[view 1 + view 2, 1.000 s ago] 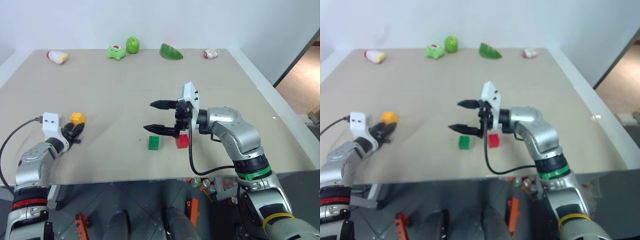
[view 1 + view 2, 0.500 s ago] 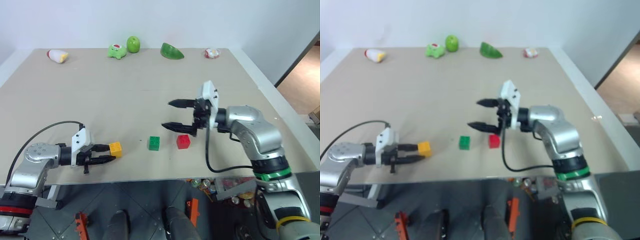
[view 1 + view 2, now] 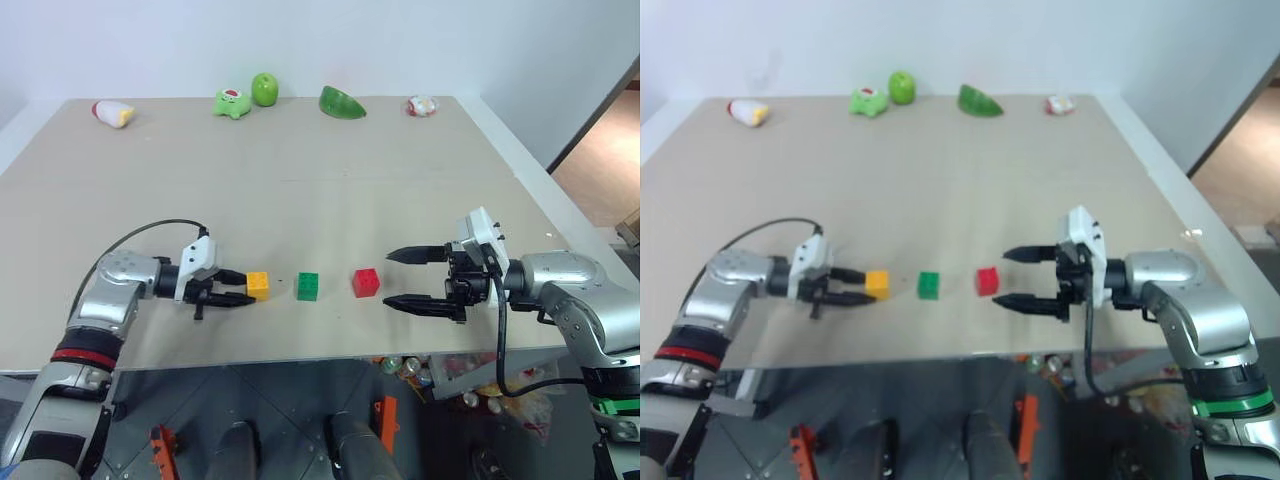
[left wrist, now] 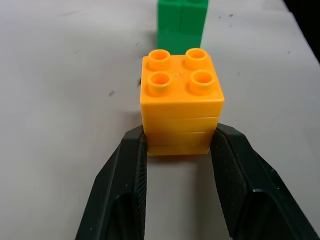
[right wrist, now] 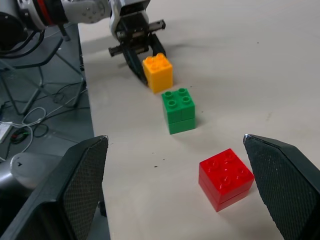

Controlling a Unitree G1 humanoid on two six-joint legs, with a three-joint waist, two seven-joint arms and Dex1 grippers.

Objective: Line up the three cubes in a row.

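Observation:
Three studded cubes stand in a row near the table's front edge: yellow cube [image 3: 258,285], green cube [image 3: 308,286] and red cube [image 3: 366,282]. My left gripper [image 3: 245,288] reaches in from the left and is shut on the yellow cube [image 4: 181,100], its black fingers [image 4: 125,185] pressed on both sides. A small gap separates it from the green cube [image 4: 181,20]. My right gripper [image 3: 390,279] hovers just right of the red cube [image 5: 226,178], open wide and holding nothing.
Toys line the table's far edge: a white and red toy [image 3: 113,113], a green frog [image 3: 232,103], a green apple [image 3: 265,89], a green wedge [image 3: 341,103] and a small red and white toy [image 3: 422,106]. The front edge [image 3: 300,358] lies close below the cubes.
My left gripper carried the yellow cube rightward to just left of the green cube. My right gripper drew back to the right, away from the red cube, still open.

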